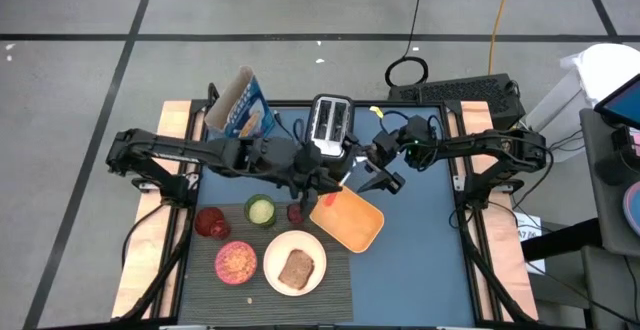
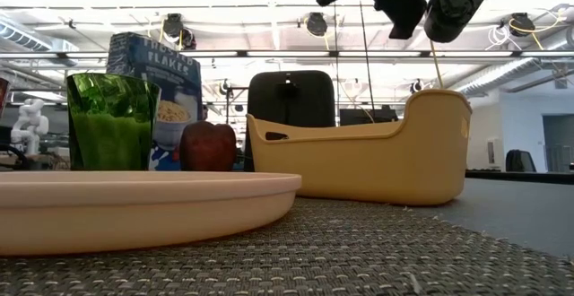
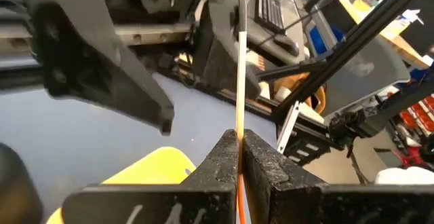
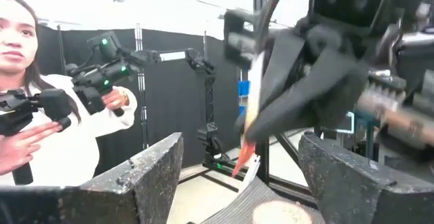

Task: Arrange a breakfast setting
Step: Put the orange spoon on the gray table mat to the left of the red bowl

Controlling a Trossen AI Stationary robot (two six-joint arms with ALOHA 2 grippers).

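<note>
Even, bright overhead light; shadows on the table stay soft. In the low view, ceiling lamps [image 2: 314, 22] glare white across the top, and the near plate [image 2: 134, 206] is softly blurred. Both wrist views smear with motion blur.

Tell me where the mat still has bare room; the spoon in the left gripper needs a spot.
Free: the placemat strip right of the white plate, below the yellow tray; also blue tabletop right of that. Crowded: mat's left half, with pink bowl, red glass, green cup.
</note>
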